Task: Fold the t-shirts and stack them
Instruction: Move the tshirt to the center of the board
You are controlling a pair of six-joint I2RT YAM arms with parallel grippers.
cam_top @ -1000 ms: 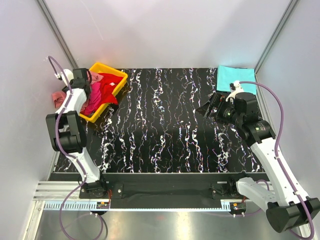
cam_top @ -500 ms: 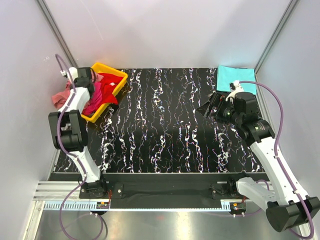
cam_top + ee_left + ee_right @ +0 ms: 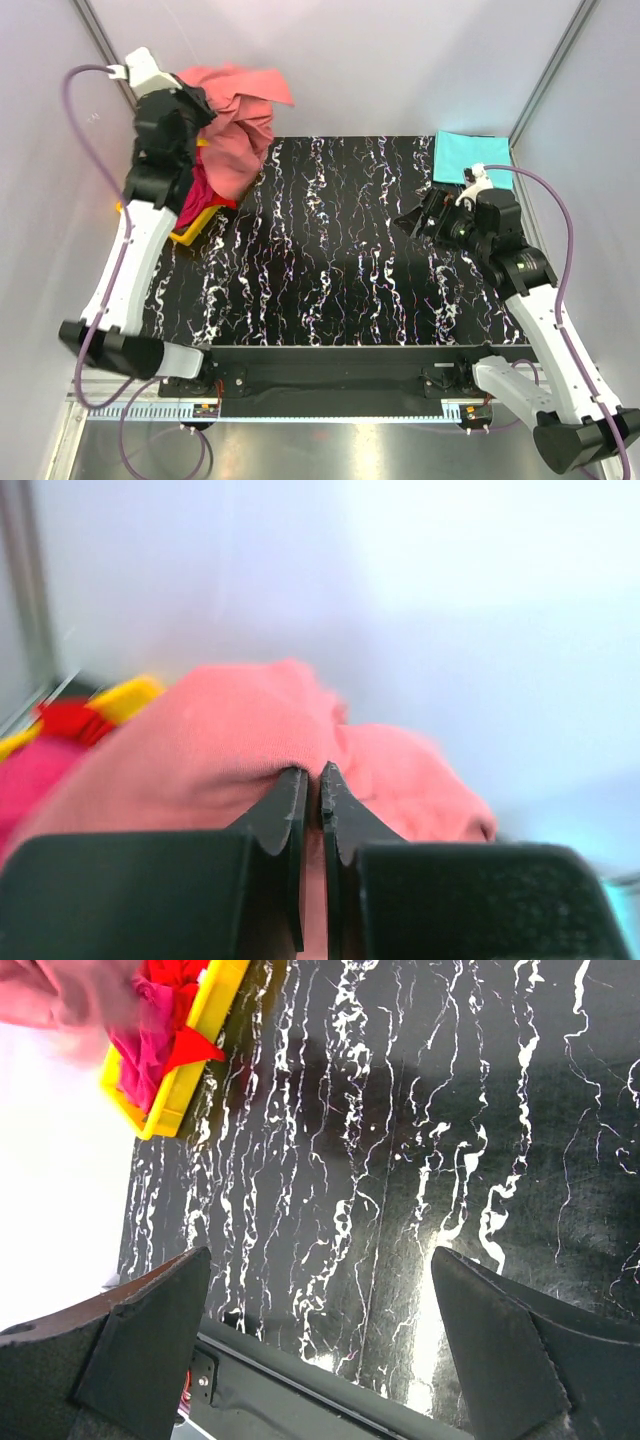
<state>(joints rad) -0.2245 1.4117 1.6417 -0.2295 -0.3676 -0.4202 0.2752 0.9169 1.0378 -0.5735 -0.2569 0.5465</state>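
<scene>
Left gripper (image 3: 310,776) pinches the salmon-pink t-shirt (image 3: 242,128) in the air above the yellow tray (image 3: 168,1102).

Its jaws are pressed together on a fold of the soft, crumpled cloth, which drapes in loose folds at the table's (image 3: 330,250) far-left corner. The rigid plastic tray beneath holds the bunched magenta t-shirt (image 3: 135,1055) and the red t-shirt (image 3: 190,1048), a red corner spilling over its rim. The turquoise t-shirt (image 3: 468,156) lies flat and rectangular at the far right of the black, white-veined tabletop. Right gripper (image 3: 320,1290) hovers with jaws spread wide, holding nothing.
</scene>
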